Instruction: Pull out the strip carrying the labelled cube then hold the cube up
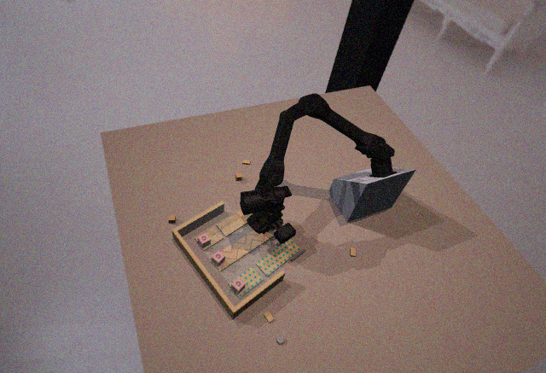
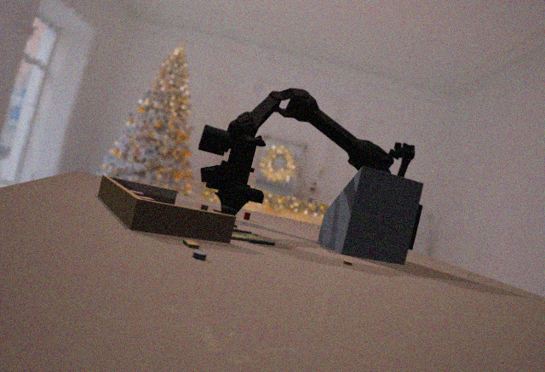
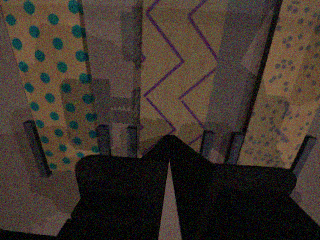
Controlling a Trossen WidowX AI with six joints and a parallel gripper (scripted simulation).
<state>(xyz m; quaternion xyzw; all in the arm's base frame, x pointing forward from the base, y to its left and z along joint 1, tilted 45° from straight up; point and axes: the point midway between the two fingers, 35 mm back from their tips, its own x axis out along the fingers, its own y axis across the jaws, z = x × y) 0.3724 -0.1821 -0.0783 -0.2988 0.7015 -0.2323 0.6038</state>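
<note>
The tool [image 3: 169,165] hangs low over the near end of the zigzag strip [image 3: 172,65], fingers pressed together on nothing, probably so it can press down and drag. Dotted strips [image 3: 47,70] flank it, both apparently split. Farther off, three cubes sit at the tray's [image 1: 200,267] back wall, the middle cube [image 1: 217,256] riding the zigzag.

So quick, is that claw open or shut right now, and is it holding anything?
Claw: shut, holding nothing, poised low over the near end of the zigzag strip.
</note>
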